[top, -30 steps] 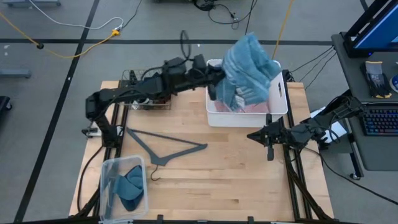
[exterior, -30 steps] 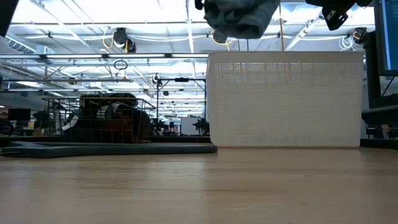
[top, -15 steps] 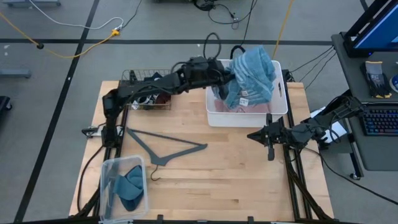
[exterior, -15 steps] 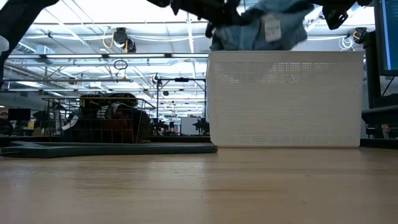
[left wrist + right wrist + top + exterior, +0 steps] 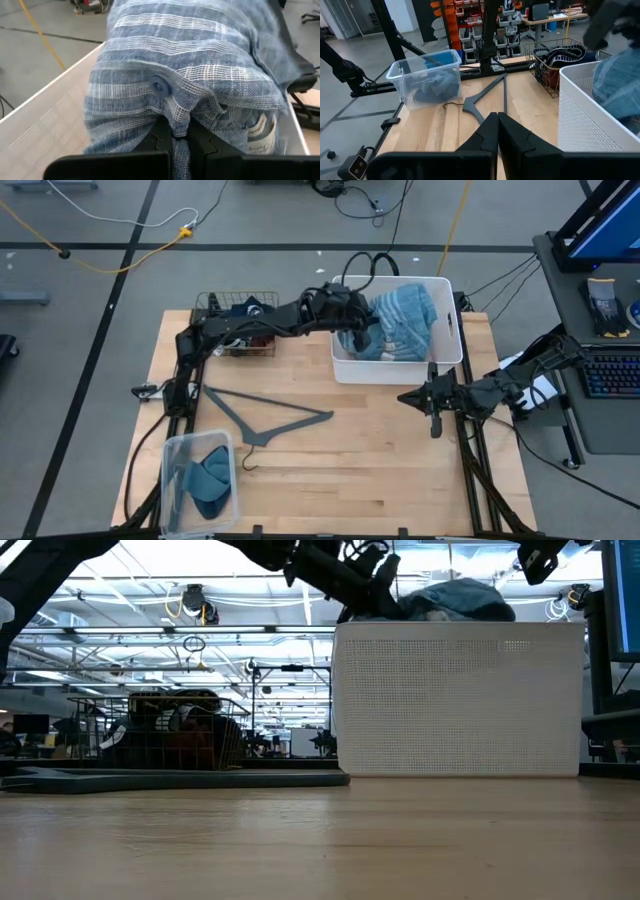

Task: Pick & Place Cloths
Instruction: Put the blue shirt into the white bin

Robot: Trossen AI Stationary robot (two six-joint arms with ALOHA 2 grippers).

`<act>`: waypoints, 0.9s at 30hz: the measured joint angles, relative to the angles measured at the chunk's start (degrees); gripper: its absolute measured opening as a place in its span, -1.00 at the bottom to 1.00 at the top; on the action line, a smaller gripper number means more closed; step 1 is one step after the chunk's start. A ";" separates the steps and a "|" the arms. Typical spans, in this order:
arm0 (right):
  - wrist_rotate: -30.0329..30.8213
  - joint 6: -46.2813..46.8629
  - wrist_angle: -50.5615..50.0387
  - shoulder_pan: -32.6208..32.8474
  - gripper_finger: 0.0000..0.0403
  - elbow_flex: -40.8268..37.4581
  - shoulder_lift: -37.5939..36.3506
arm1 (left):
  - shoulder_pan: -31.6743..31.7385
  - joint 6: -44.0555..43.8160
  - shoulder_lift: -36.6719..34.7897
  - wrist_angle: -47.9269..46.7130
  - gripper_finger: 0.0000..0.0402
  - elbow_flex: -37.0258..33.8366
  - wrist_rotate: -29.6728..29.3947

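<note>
Currently your left fingers (image 5: 180,131) clench the light blue striped woven cloth (image 5: 398,320) over the white perforated plastic bin (image 5: 448,330) at twelve o'clock; it could snag the rim if you pull away. Right fingers (image 5: 497,131) are closed, empty.

Woven cloth is seen in the blue garment (image 5: 200,90): light denim-like fabric w/ white thread stripes, soft, matt, rumpled; a white tag (image 5: 260,131) is sewn on. White bin (image 5: 448,330) is read as plastic, matt, walls finely perforated. Tabletop (image 5: 350,450) is shown as pale wood planks, smooth, faint sheen. Wire basket (image 5: 215,305) is made out as thin dark metal. Hanger (image 5: 265,420) is taken as grey plastic, matt. Clear tub (image 5: 427,75) is seen as glossy see-through plastic. Left gripper fingers (image 5: 200,142) are shown as black, matt.
</note>
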 joint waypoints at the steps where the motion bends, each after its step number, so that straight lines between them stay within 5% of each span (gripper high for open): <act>1: 0.01 -0.07 0.19 0.01 -1.00 0.00 -0.02 | -0.08 -0.02 0.44 0.54 -0.95 0.03 0.09; 27: -0.01 -2.87 4.56 0.01 -1.00 0.00 0.04 | -0.11 1.36 3.70 -5.73 -0.90 0.00 -0.04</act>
